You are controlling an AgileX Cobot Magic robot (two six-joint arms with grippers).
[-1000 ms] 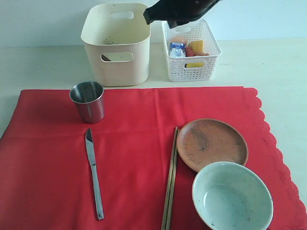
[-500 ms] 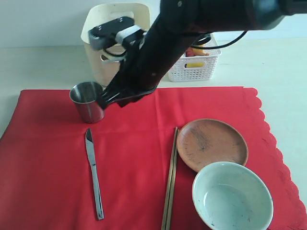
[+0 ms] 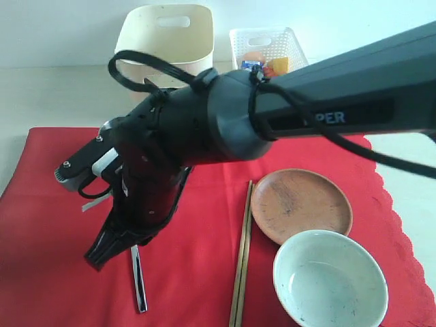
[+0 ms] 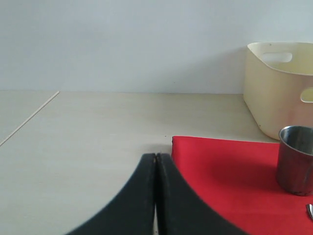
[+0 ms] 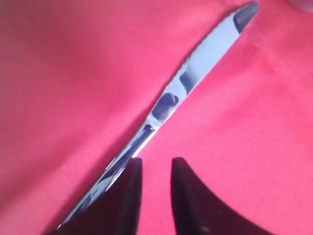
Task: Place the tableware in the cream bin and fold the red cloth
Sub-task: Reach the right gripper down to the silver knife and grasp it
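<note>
We see the knife, slim mirror-bright steel, flat on the cloth at near left, our right fingers narrowly parted over its handle, left fingers pressed together above the surface

Bright, even, soft light with only faint shadows. The right wrist view is blurred, and the steel knife carries smeared reflections. The exterior view is sharp, its red cloth strongly saturated.
</note>
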